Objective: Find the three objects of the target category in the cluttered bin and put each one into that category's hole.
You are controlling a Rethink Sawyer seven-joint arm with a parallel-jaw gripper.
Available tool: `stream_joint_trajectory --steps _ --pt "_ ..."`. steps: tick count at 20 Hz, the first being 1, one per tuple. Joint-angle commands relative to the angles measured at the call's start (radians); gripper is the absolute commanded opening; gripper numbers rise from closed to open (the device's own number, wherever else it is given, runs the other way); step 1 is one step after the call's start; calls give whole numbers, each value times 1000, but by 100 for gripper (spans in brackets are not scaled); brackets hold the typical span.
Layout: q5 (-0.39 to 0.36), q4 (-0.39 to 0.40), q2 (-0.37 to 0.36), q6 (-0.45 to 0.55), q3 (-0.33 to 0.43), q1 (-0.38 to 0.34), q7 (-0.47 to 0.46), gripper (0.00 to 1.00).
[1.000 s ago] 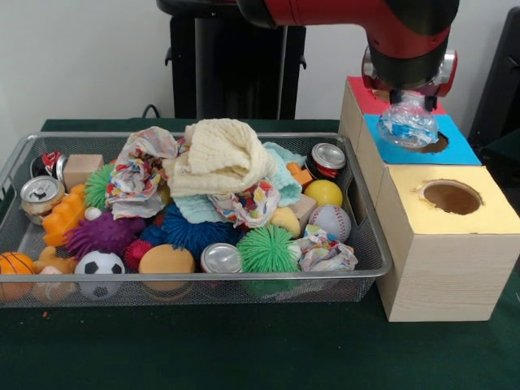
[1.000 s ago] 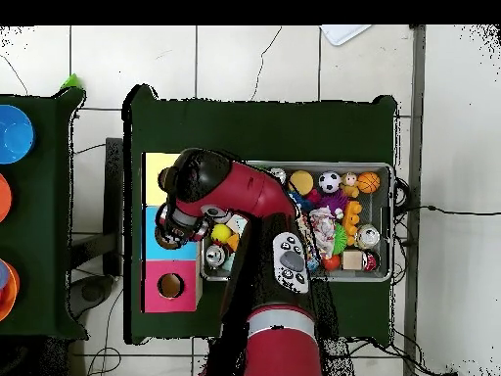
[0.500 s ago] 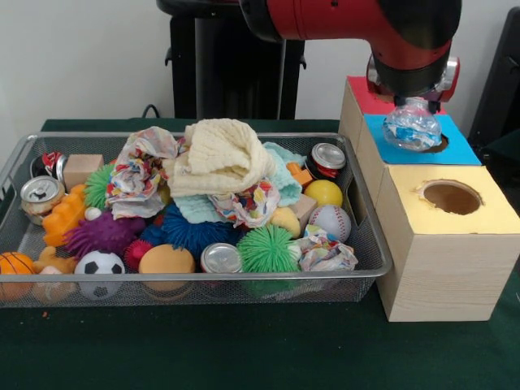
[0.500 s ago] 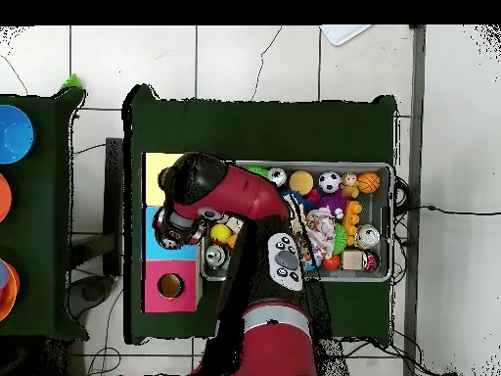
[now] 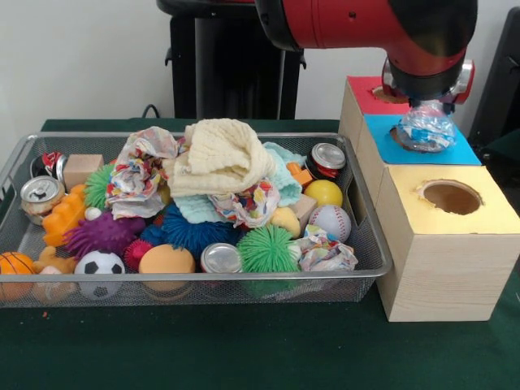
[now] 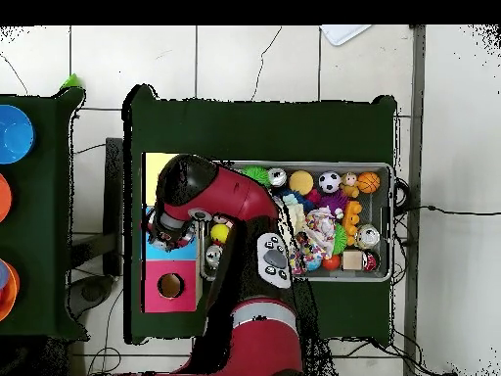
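Note:
My gripper (image 5: 426, 112) is shut on a transparent crinkly plastic container (image 5: 426, 130) with a bluish glint. It holds the container just above the blue-topped box (image 5: 459, 151), over its round dark hole (image 5: 398, 135), which the container mostly hides. In the overhead view the arm's wrist (image 6: 171, 225) covers the blue-topped box (image 6: 186, 253) and the container is hidden. The wire mesh bin (image 5: 203, 280) stands left of the boxes in the front view, right of them in the overhead view (image 6: 392, 220). No other transparent container shows in its clutter.
The yellow-topped box (image 5: 451, 197) stands nearest the camera and the red-topped box (image 5: 366, 93) behind the blue one. The bin holds a cream cloth (image 5: 219, 154), dotted paper wads (image 5: 138, 171), silver cans (image 5: 221, 258), balls and spiky toys. The robot's pedestal (image 5: 236, 65) stands behind.
The gripper has carried the plastic container rightward in the front view, from the hole's left side to directly over it. The bin's contents have not moved.

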Motion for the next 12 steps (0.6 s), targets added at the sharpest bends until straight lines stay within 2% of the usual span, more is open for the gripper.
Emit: stream_joint_trajectory --steps 1,6,12 --pt "52 14 53 37 33 7 317 0" --pt "53 48 24 97 21 17 338 0" --pt "16 39 32 140 16 5 331 0"
